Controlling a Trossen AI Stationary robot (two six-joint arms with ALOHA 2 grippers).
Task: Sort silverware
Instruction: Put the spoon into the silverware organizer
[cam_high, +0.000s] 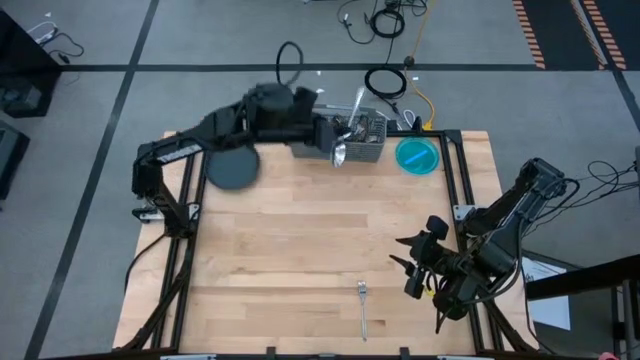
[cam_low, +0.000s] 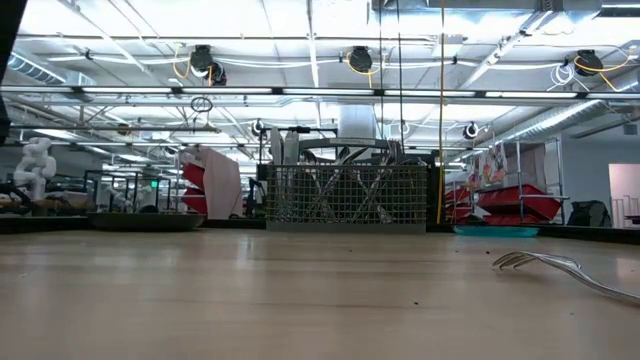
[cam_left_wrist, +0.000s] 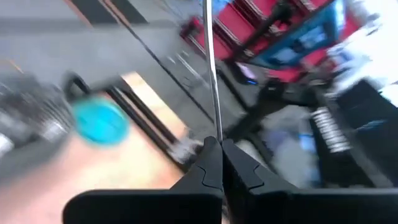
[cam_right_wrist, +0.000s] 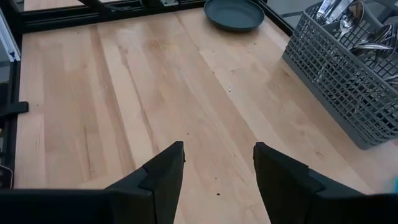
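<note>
Pale butcher-block table (cam_high: 300, 250) fills the workspace, with a grey wire-mesh caddy (cam_high: 362, 140) at its far edge between a dark round plate (cam_high: 232, 168) and a teal dish (cam_high: 417, 156). Your left gripper (cam_left_wrist: 221, 144) hangs over the caddy, its jaws pinched tight on one slim piece of silverware (cam_left_wrist: 211, 68), a thin bright shaft rising straight out of the tips; its bowl is in sight from above, so you can tell it is a spoon. Keep it clear of the mesh wall as you swing, since the other handles crowd the bin (cam_right_wrist: 348, 25) and could snag. A lone fork (cam_high: 363, 308) lies near the front edge, tines away from you. Your right gripper (cam_right_wrist: 217, 165) waits at the table's right side, jaws apart and empty.
</note>
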